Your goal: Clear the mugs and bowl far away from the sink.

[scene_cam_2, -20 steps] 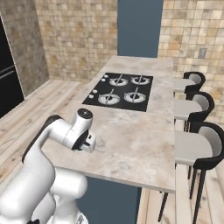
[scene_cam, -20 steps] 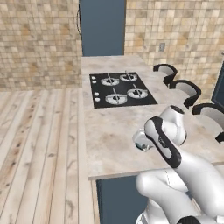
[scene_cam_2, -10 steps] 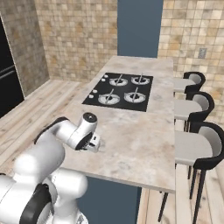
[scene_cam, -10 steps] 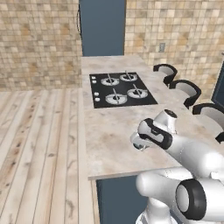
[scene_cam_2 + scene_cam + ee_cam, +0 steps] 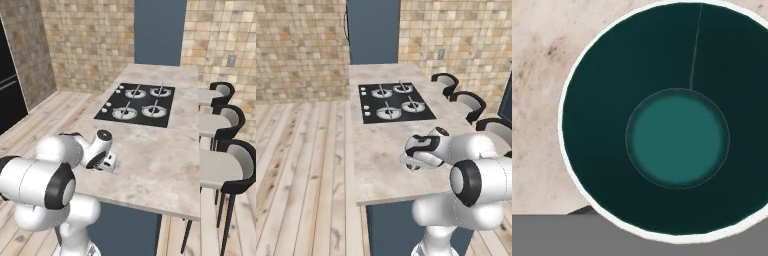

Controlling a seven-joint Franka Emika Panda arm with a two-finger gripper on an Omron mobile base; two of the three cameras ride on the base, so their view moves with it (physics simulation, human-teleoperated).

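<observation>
Judging from how things lie, the step in hand is the set-down or release of the teal mug [image 5: 677, 137] on the counter [image 5: 376, 150] that carries the stovetop [image 5: 393, 102].

Findings:
- The arm is folded low over the counter, on the robot's side of the stovetop, with the gripper [image 5: 412, 164] close above the marble and well short of the burners.
- The hand view looks straight down into the mug. Its dark teal wall, lighter round floor and thin white rim are plain, and the mug stands upright with bare marble showing past the rim on one side.
- The mug therefore sits on the near stretch of counter, apart from the stovetop and towards the robot's edge of the slab.
- The fingers cannot be made out clearly in any view. Whether the jaws stand open, closed, or closed on the mug's wall cannot be told, nor whether the mug's weight is on the counter or in the grip.
- Stools [image 5: 227, 120] line the far side of the counter from the arm, level with the stovetop and nearer.

Next move, as a judgement: if the mug rests on the marble, the jaws should part fully and the hand rise straight up. Any sideways drift risks catching the rim and tipping the mug. The other mug and the bowl would then need fetching.
</observation>
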